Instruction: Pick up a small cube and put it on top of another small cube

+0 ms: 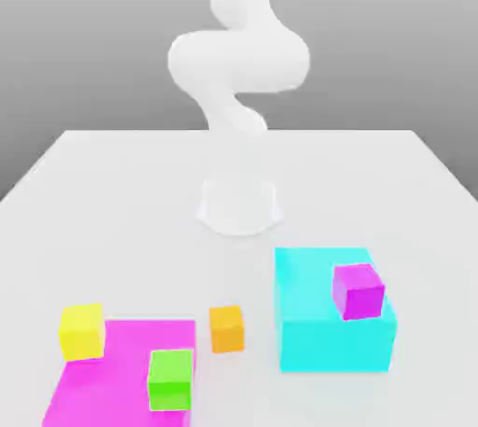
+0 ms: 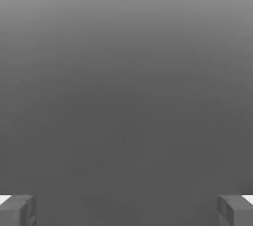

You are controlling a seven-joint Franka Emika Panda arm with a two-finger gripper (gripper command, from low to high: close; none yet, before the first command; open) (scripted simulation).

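- Exterior view: one white arm (image 1: 238,65) rises from a round base (image 1: 239,205) near the middle of the white desk (image 1: 112,201), and bends upward out of frame.
- Four small cubes are on show, one of each colour: orange, yellow, green and magenta-purple.
- The small orange cube (image 1: 226,329) sits alone on the bare desk, toward the front, between the magenta slab and the cyan block, touching neither.
- The small yellow cube (image 1: 82,331) sits at the back corner of the flat magenta slab (image 1: 121,369), on the exterior view's left; whether it rests on the slab or just beside it I cannot tell.
- The green cube (image 1: 170,378) stands on the magenta slab, near its edge on the exterior view's right, in front of the orange cube and slightly to its left.
- The magenta-purple cube (image 1: 358,291) stands on top of the single large cyan block (image 1: 327,322), toward its corner on the exterior view's right.
- Two larger pieces in all: one magenta slab, one cyan block, well apart, with the orange cube in the gap.
- Nothing lies over the orange cube or the yellow cube; both tops are bare.
- Hand view: the tool (image 2: 126,210) has its two fingertips (image 2: 20,210) spread as wide as they go, with nothing between them and plain grey beyond.
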